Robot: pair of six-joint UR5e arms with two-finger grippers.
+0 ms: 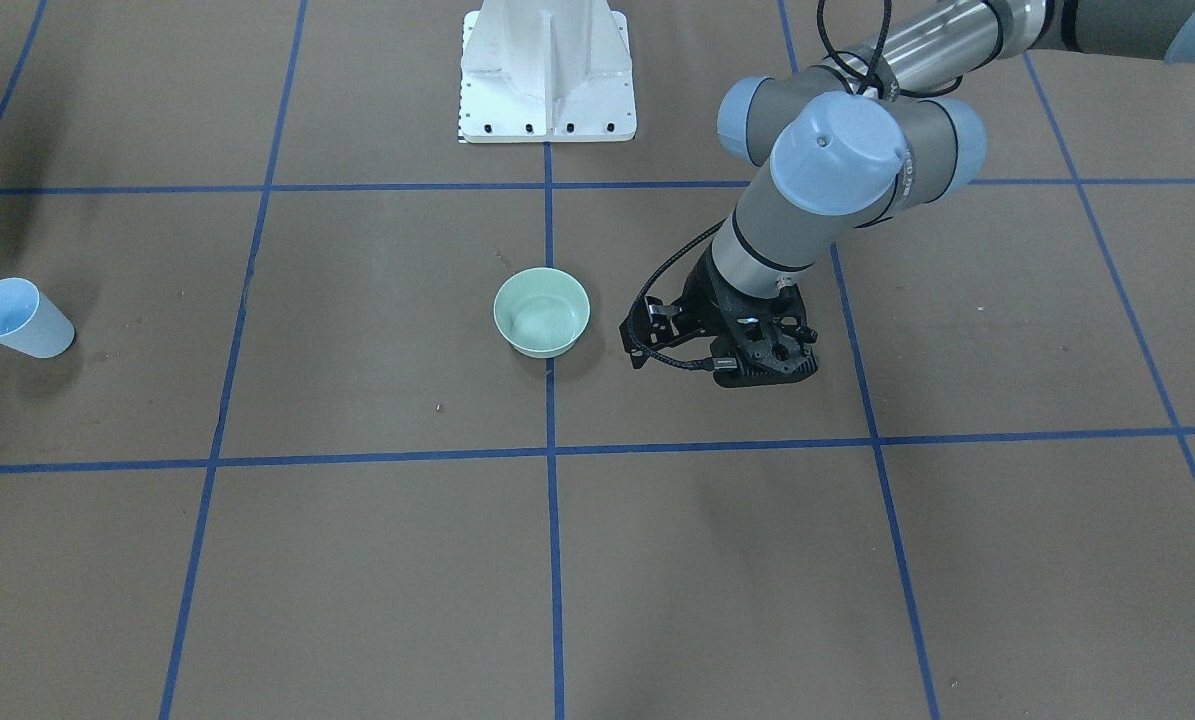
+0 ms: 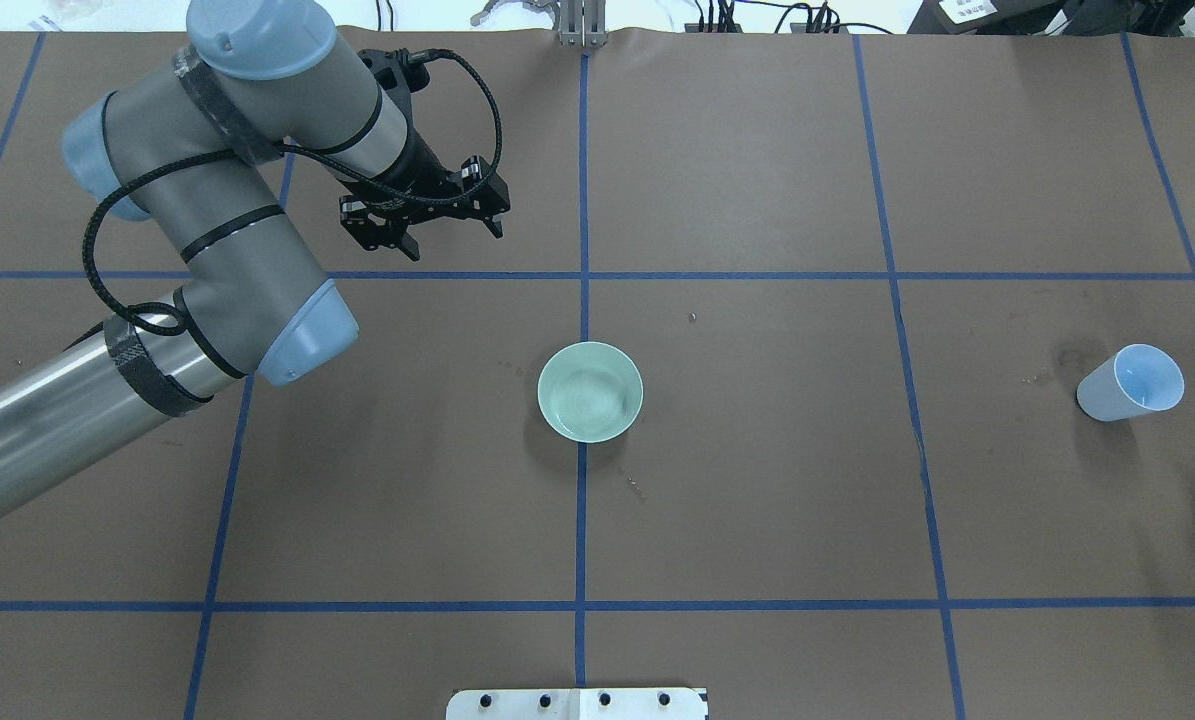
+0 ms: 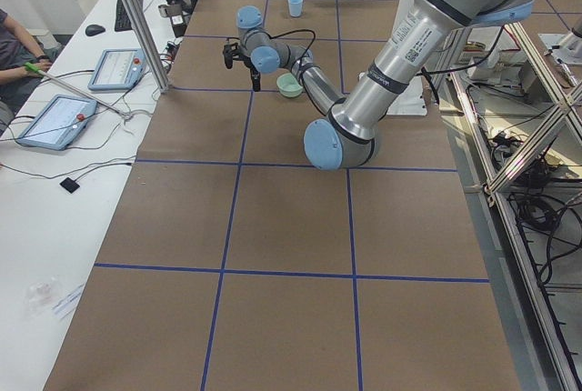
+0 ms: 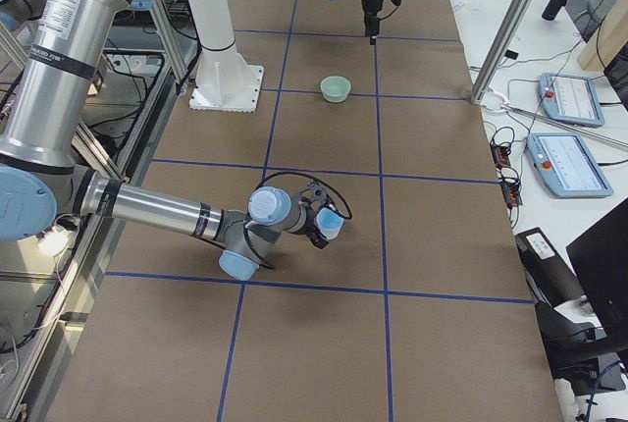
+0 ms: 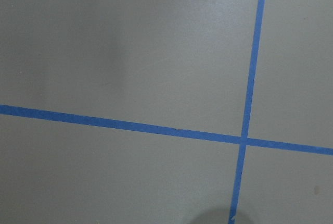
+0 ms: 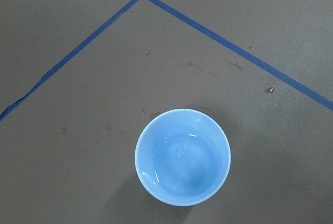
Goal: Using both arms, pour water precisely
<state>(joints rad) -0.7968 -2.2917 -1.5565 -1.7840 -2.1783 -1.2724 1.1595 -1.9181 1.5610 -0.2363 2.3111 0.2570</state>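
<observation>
Mostly matt, few shiny bits
Brown paper cover [image 2: 757, 450] is matt, blue tape [image 2: 757, 276] smooth; green bowl [image 2: 557, 375] glossy, blue cup [image 2: 1097, 395] smooth plastic-looking, left arm [image 2: 207, 230] brushed metal plus matt grey.

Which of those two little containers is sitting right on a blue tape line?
The pale green bowl at the centre; a tape line runs under it. The light blue cup stands inside a square, off the lines.

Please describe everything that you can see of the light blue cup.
The light blue cup is a plain, handleless, tapered tumbler, plastic-looking, wider at its rim. It stands upright on the brown table, far to the robot's right, and seems to hold a little clear water. Wet marks lie around it. Nothing grips it.
</observation>
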